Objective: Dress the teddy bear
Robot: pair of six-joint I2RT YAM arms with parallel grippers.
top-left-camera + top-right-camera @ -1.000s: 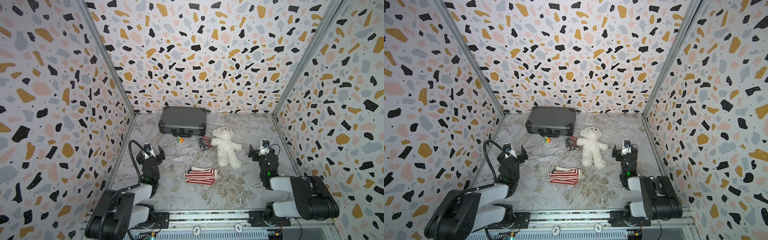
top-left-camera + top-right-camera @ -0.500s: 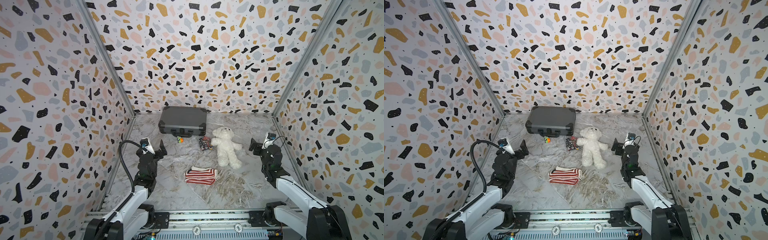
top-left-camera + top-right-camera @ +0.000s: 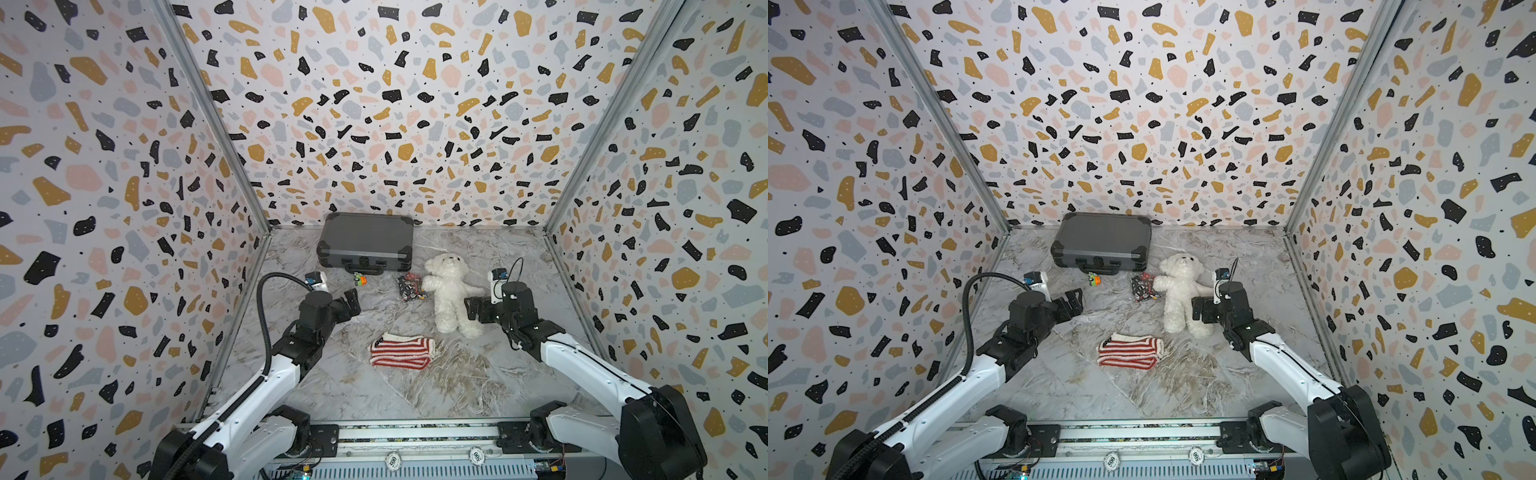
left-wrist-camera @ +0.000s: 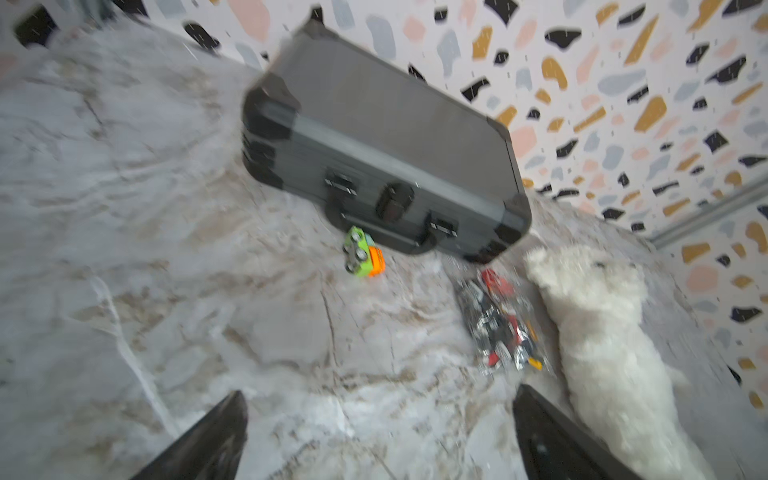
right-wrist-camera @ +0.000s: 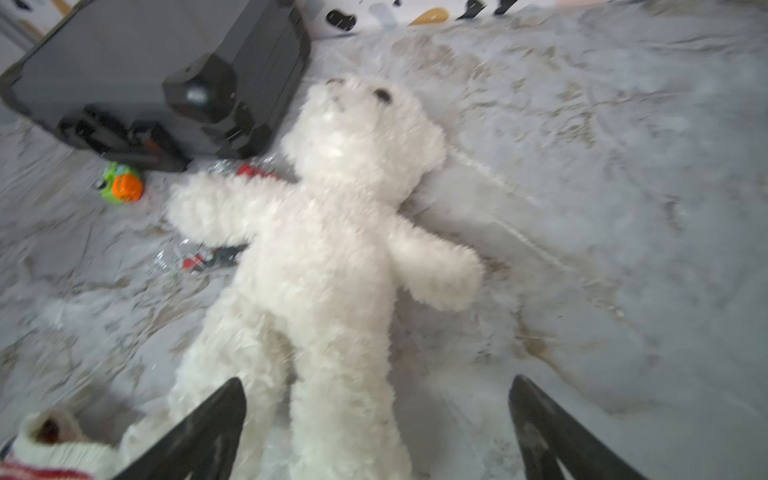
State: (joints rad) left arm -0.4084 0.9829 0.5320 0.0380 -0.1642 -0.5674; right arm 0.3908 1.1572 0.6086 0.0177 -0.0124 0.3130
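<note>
The white teddy bear (image 3: pixel 451 291) (image 3: pixel 1181 293) lies on its back on the marbled floor, head toward the back wall, arms spread. A folded red-and-white striped knit garment (image 3: pixel 402 353) (image 3: pixel 1130 353) lies in front of it. My right gripper (image 3: pixel 473 309) (image 3: pixel 1200 309) is open just to the right of the bear's legs; in the right wrist view the bear (image 5: pixel 332 232) fills the middle and one leg shows between the open fingers of this gripper (image 5: pixel 376 382). My left gripper (image 3: pixel 353 301) (image 3: pixel 1073 301) (image 4: pixel 378 399) is open over bare floor, left of the bear (image 4: pixel 602 332).
A shut grey case (image 3: pixel 365 241) (image 3: pixel 1102 239) stands at the back wall. A small green-and-orange toy car (image 3: pixel 359 279) lies by its handle. A clear bag of small parts (image 3: pixel 410 286) lies under the bear's arm. Patterned walls close in on three sides.
Both arms have unfolded from the front rail and reached forward. The right gripper has come up beside the bear's legs; the left has moved toward the middle. Both stayed open.
</note>
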